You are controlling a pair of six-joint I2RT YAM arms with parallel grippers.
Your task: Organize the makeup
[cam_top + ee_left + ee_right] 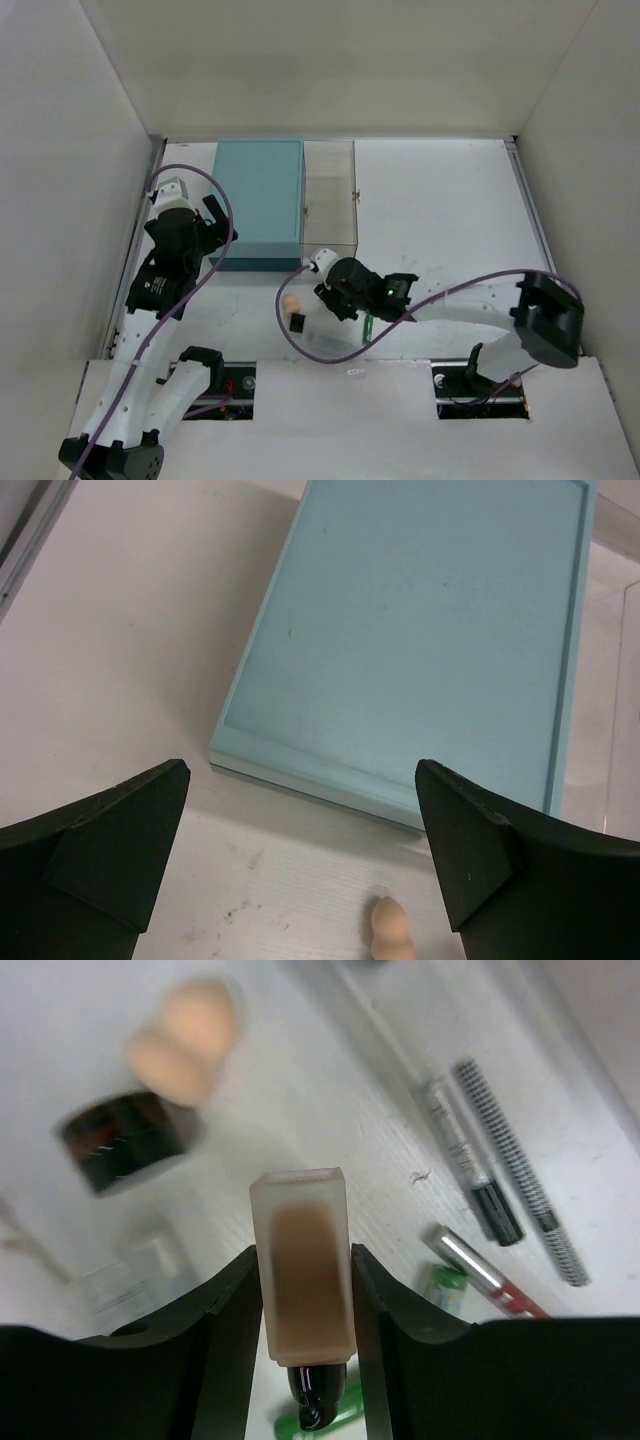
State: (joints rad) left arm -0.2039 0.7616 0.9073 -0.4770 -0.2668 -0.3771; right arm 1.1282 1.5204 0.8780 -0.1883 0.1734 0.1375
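My right gripper (330,282) is shut on the tan black-capped tube (303,1270) and holds it above the table, cap toward the wrist. Below it lie the beige egg-shaped sponge (185,1038), the tiny black piece (125,1140), the clear flat packet (130,1280), the grey pencils (520,1175), a pink and silver pencil (485,1272) and the green stick (440,1285). From above, the sponge (290,301) and the black piece (298,322) lie left of the gripper. My left gripper (302,780) is open and empty by the teal box's near edge, with the sponge (391,930) below it.
The large teal box (260,200) lies at the back left, and also fills the left wrist view (420,630). A clear open container (330,195) stands against its right side. White walls enclose the table on three sides.
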